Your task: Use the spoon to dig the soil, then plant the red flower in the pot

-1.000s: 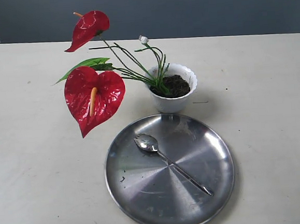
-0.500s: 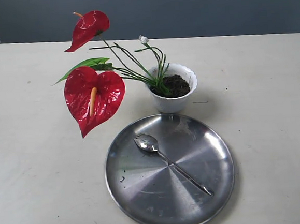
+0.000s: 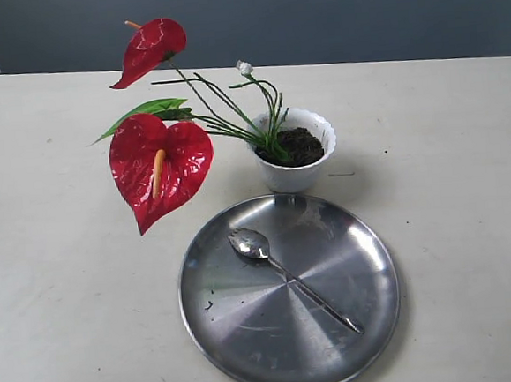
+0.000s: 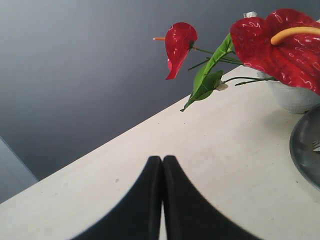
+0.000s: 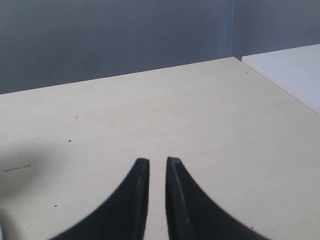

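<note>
The red flower [image 3: 160,163] stands with its stems in the white scalloped pot [image 3: 294,177], leaning left; dark soil [image 3: 305,143] fills the pot. On the steel plate [image 3: 249,333] in front of the pot lies the silver spoon [image 3: 289,277], bowl toward the pot. Neither gripper appears in the exterior view. My left gripper [image 4: 162,159] is shut and empty over bare table, well away from the flower [image 4: 280,47] and pot [image 4: 295,97]. In the right wrist view my right gripper [image 5: 157,161] is empty, with a narrow gap between its jaws above the table.
The pale table [image 3: 61,304] stretches around the plate and pot, with a dark wall behind. A few soil crumbs [image 3: 210,305] lie on the plate. In the right wrist view a white surface [image 5: 290,65] adjoins the table's corner.
</note>
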Motion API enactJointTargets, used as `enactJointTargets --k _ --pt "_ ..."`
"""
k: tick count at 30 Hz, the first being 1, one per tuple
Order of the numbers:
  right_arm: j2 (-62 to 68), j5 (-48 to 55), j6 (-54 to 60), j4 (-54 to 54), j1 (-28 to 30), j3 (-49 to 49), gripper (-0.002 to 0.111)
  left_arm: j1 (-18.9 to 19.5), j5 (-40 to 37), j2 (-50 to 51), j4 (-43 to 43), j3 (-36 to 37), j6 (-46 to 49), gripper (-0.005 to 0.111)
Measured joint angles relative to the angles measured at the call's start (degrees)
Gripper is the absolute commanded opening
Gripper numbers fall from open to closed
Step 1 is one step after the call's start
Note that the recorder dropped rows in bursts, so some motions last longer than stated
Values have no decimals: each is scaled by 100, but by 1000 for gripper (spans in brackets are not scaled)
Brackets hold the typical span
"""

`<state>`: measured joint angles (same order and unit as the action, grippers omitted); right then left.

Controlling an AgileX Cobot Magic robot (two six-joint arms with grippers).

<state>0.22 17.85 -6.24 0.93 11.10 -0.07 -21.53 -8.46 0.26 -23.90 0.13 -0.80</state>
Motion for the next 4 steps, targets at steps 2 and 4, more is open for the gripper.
enactJointTargets --k 2,4 --pt "0 0 0 0 0 0 13 0 0 0 0 0 0 1" --pt "0 0 0 0 0 0 13 0 0 0 0 0 0 1"
